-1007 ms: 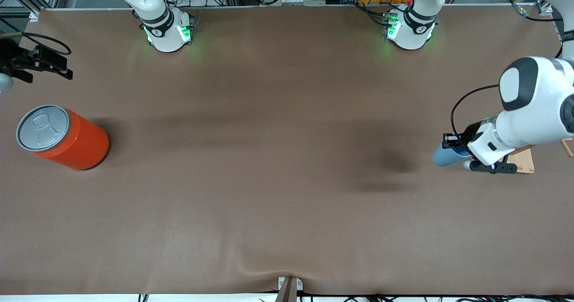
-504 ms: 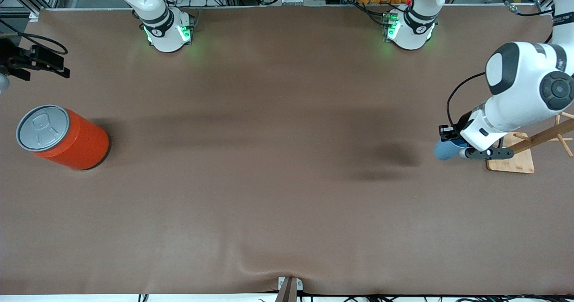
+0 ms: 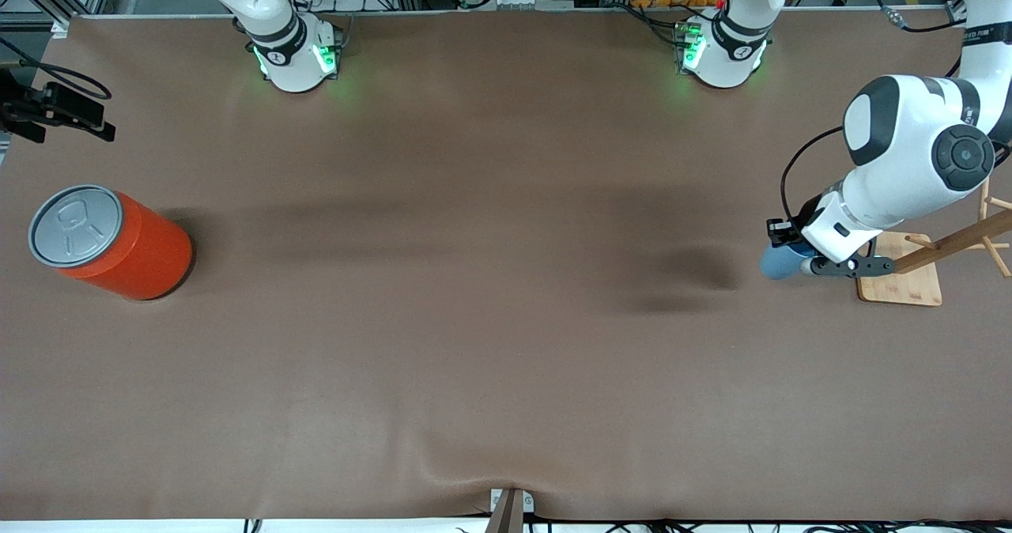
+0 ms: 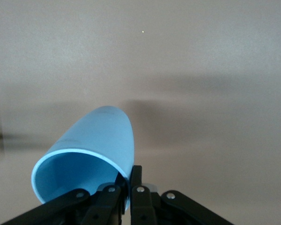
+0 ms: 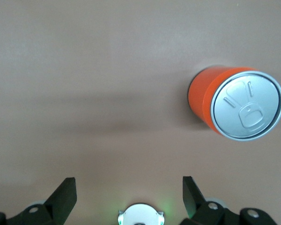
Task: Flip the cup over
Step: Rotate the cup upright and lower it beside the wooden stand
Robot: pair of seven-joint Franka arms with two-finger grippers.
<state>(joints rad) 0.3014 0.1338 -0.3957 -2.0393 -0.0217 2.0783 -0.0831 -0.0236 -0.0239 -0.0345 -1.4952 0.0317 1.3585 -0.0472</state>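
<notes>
We see left gripper (image 4: 129,185) clamped on cup (image 4: 96,147) rim, cup tilted, midair, right of front frame. Right gripper (image 5: 129,197) spread wide, holding nothing, waits above can (image 5: 236,102).

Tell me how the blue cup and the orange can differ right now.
The cup is light blue and small; the orange can is far larger, with a grey lid. The cup is tipped on its side in the air, its rim pinched by the left gripper; the can stands upright on the table, untouched, with the open right gripper above it. The cup is at the left arm's end, the can at the right arm's. Both are round.
</notes>
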